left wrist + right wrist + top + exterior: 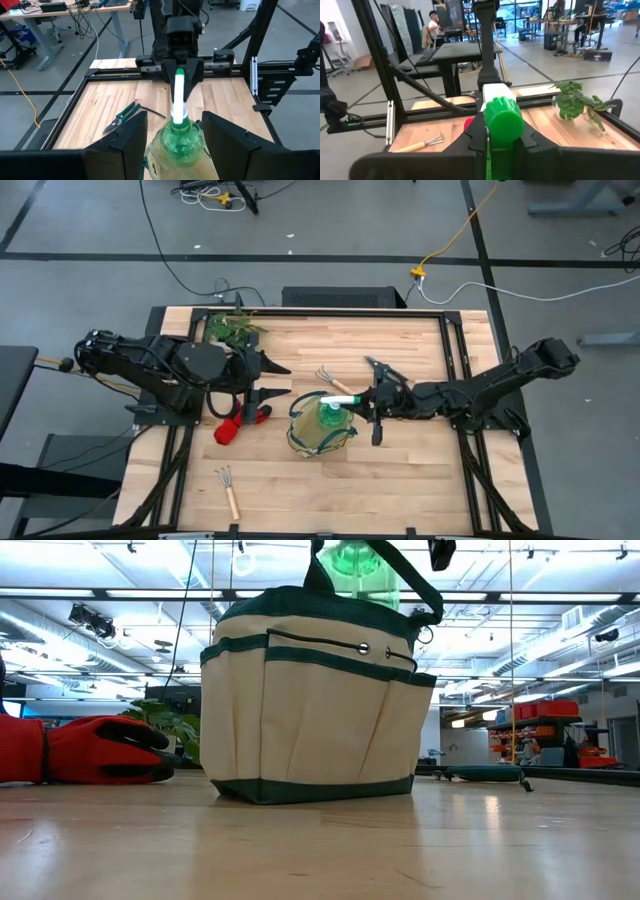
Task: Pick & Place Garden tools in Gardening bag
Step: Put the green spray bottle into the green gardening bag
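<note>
The right gripper [362,399] is clenched on the white handle of the green round piece [333,414], which is held over the mouth of the gardening bag [322,432] at the table's centre. The piece's green body is seen at the rim rather than fully inside. If released here, it is judged liable to catch the dark green rim or a loop handle and tip out toward 3 o'clock. The soft bag could also be dragged or toppled if the arm is withdrawn while in contact. The left gripper [262,378] stands released at 9 o'clock of the bag, just above the red gloves [238,423]; a crossing of the two arms is a lesser risk. Pruning shears [381,368] and two rakes [329,377] [229,489] lie outside the bag.
</note>
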Available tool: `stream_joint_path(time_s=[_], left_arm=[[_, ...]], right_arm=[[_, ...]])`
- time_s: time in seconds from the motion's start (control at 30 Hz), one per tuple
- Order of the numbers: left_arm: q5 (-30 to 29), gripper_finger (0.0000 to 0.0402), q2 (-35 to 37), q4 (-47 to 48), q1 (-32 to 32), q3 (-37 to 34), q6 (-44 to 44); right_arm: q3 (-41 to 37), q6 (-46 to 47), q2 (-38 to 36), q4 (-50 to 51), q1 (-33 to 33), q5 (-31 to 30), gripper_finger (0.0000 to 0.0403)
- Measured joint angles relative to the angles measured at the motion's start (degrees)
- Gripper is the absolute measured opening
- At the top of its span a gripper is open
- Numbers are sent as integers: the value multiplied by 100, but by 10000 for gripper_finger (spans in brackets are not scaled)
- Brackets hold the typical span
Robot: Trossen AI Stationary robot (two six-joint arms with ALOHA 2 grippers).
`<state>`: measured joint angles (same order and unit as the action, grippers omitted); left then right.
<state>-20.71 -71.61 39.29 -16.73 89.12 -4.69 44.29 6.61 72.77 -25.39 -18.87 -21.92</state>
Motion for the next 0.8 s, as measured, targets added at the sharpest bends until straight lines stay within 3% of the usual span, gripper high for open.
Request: stream_joint_path(time_s=[0.8], left_arm=[[109, 197, 0, 2, 0, 0, 83]], right_arm=[[0, 34, 449, 71, 15, -223, 33]])
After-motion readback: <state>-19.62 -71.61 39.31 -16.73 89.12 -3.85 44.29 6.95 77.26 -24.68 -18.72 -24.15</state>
